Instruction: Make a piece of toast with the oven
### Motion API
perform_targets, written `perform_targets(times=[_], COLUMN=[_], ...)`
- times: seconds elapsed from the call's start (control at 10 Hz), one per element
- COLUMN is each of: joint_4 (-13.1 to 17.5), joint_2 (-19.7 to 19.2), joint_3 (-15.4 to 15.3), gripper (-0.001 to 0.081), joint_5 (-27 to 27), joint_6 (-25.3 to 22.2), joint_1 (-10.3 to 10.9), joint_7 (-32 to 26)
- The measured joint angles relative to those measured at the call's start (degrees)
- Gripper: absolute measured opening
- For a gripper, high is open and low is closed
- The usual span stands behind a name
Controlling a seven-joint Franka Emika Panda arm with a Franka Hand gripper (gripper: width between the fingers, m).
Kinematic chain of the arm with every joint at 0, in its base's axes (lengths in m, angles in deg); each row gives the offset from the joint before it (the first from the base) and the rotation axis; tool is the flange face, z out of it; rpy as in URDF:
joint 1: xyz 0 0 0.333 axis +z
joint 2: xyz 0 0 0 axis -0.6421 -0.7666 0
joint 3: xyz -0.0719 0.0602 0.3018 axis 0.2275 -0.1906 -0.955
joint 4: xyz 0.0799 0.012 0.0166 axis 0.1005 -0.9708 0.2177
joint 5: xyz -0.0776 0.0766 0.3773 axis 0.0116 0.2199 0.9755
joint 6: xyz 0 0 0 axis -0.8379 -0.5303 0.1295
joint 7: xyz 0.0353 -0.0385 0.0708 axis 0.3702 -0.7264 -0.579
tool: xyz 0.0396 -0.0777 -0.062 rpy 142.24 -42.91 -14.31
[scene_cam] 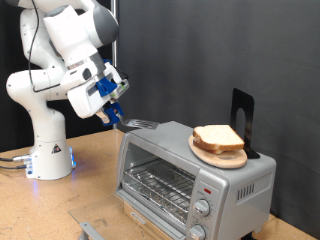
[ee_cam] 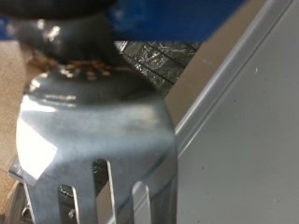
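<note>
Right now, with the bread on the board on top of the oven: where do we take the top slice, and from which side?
Probably the top slice by its thin edge on the exterior view's left, coming in low and level. It lies flat on the round board atop the oven, and a black stand blocks the right. The tool holds a spatula on that left side.

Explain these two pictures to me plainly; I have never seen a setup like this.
The white machine is a robot arm. One picture comes from a camera standing off to the side, the other from a camera on the arm's hand. Its end effector holds a metal spatula, seen huge and close in the hand camera, reaching over the top of the oven. On the oven sits a round wooden board with stacked bread slices. The oven rack looks bare.
</note>
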Motion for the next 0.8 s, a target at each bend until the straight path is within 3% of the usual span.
perform_targets(times=[0.4, 0.8], joint_4=[5.9, 10.0], joint_2=[-5.5, -13.4], joint_3=[-0.5, -3.1], gripper=[0.0439, 0.0439], joint_5=[-4.6, -9.4], joint_6=[0.9, 7.1], joint_1=[-0.5, -1.2], joint_7=[1.8, 5.7])
